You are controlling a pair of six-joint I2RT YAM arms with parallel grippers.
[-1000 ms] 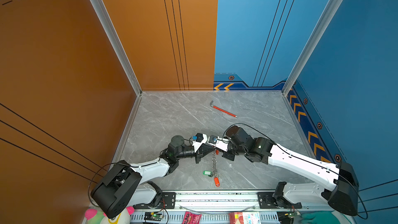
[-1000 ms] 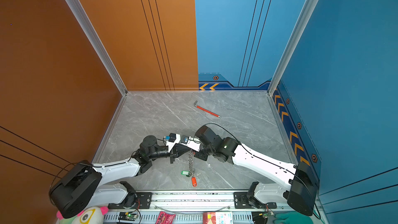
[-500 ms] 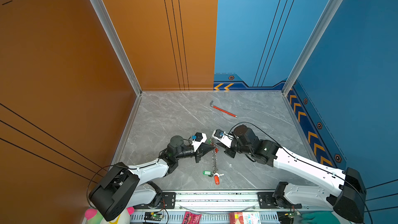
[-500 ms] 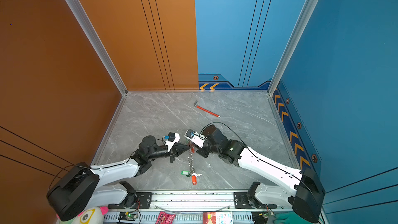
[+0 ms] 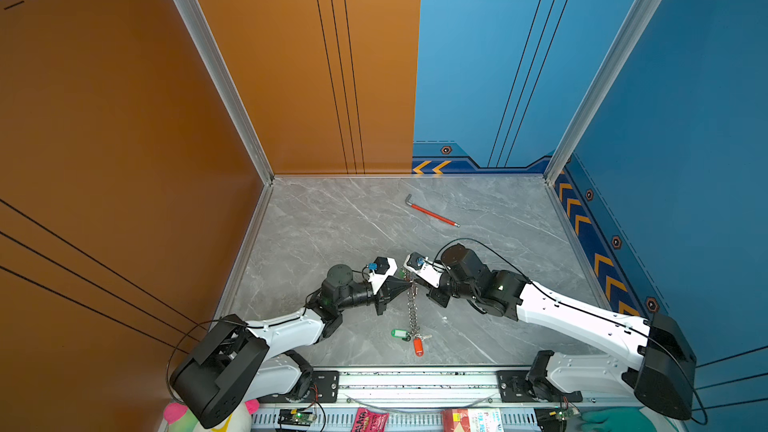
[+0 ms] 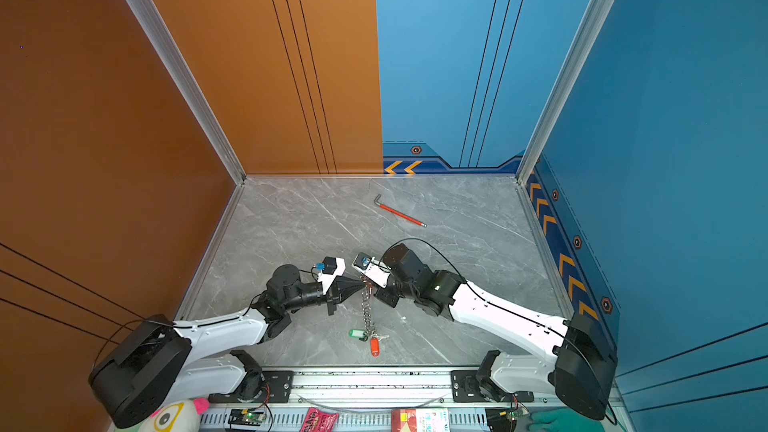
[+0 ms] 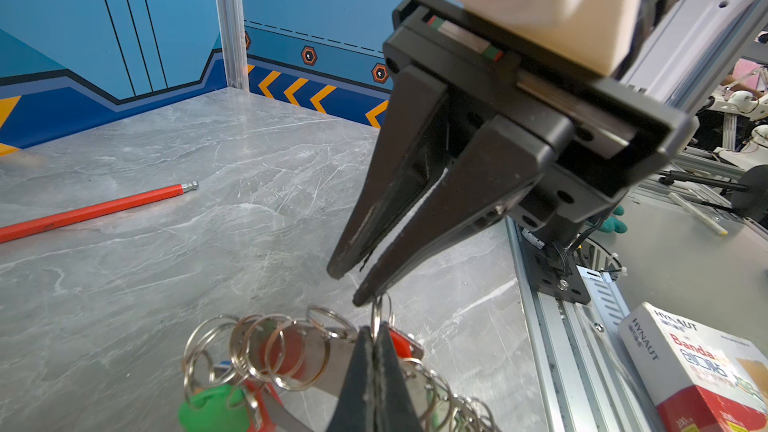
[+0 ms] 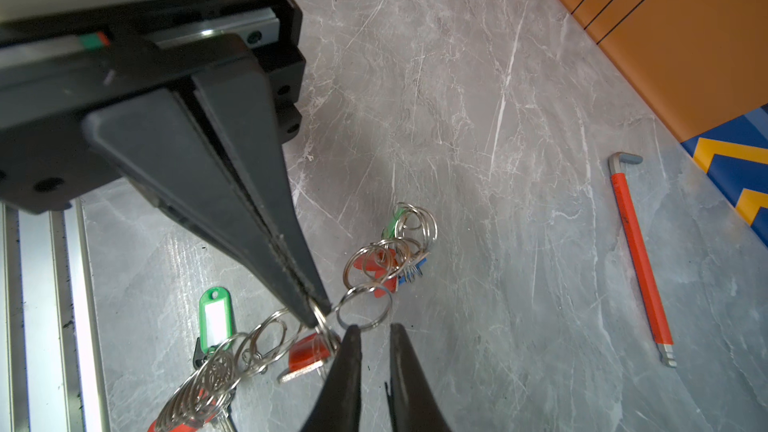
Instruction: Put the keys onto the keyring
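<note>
Two keys showed clearly in both top views: the green-tagged key and the orange-tagged key lay on the table close to its front edge, just beside each other. They were at the lower end of the keyring, whose chain of small silver rings ran as a narrow line from these keys up to the tip of the left gripper. The upper end of the chain was off the table and the lower end rested on it. In the right wrist view more coloured tags, red, blue and green, sat among a bunch of rings farther along the chain; how many keys were there, I could not tell.

The left gripper had its fingers pressed together on one ring of the keyring; in the right wrist view this ring was pinched at the very tips. The right gripper faced it from the opposite side, tips near tips. Its fingers stood a little apart with nothing between them. One fingertip touched or almost touched a free ring of the chain; which of the two, I could not tell.

Well apart from all this, toward the back wall, the hex wrench with its red sleeve lay flat on the table.
</note>
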